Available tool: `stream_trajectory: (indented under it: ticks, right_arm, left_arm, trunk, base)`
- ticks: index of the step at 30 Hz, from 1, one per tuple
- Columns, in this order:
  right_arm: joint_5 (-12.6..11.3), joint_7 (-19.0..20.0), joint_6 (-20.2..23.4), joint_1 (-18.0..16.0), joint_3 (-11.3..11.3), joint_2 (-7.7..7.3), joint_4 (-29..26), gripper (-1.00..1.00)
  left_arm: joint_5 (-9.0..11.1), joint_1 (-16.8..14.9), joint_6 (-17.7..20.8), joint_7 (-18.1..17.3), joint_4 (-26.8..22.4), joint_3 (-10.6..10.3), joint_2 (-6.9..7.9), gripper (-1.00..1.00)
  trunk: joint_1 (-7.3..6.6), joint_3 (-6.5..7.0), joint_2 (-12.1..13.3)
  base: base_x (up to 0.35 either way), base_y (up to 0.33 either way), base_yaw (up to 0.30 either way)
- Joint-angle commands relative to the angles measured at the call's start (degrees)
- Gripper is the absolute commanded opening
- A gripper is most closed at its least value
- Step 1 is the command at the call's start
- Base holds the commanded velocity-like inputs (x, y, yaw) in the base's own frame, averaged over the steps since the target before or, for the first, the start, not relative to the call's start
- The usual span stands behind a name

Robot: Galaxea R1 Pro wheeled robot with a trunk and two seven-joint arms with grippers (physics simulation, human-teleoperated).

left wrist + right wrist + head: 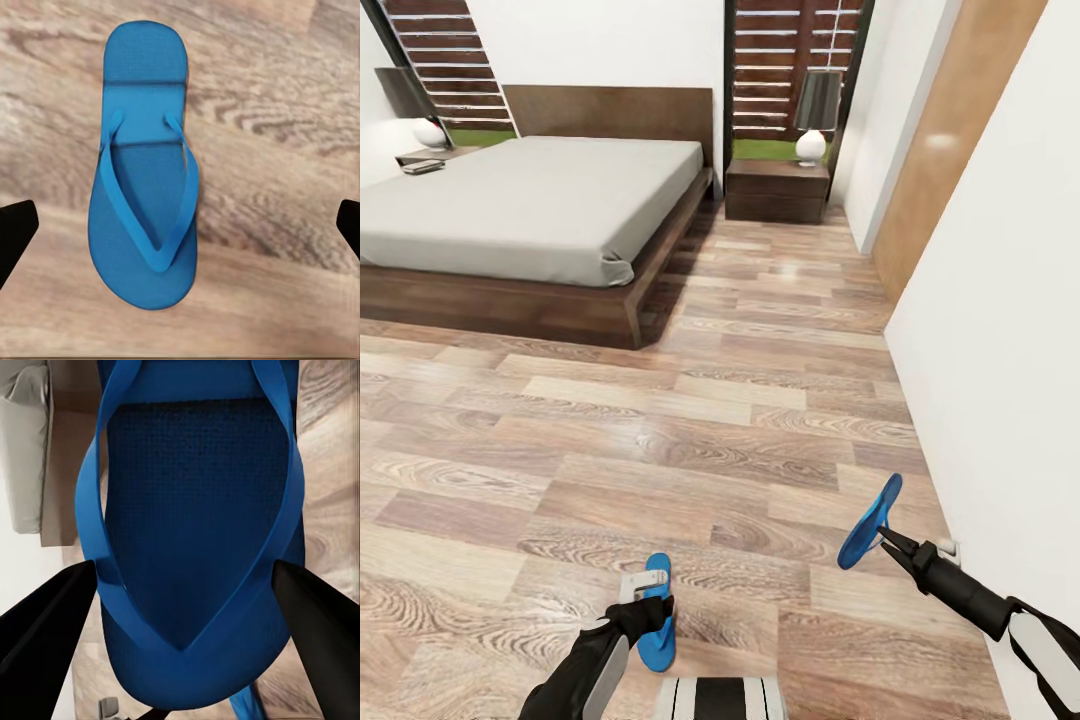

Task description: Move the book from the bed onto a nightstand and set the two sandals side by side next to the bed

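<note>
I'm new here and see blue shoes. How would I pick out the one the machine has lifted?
Start from the white wall on the right and look down to the black right gripper near it. The sandal it pinches hangs tilted above the floor; the other sandal lies flat on the planks.
</note>
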Motion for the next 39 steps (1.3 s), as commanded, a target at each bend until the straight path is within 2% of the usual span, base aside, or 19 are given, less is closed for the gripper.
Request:
stream_trajectory:
  ticks: [1,39]
  right_arm:
    - [-0.40,0.02,0.43,-0.02,-0.09,0.00,0.00,-1.00]
    - [-0.40,0.02,0.43,-0.03,0.10,0.01,0.08,-1.00]
  left_arm:
    - [0.59,0.00,0.27,0.43,-0.11,-0.22,0.03,1.00]
    - [0.59,0.00,0.27,0.38,-0.11,-0.22,0.03,1.00]
  trunk:
    - [0.01,-0.27,-0.03]
    - [0.99,-8.69,-0.54]
  base:
    - [0.000,0.000,0.000]
    - [0.000,0.000,0.000]
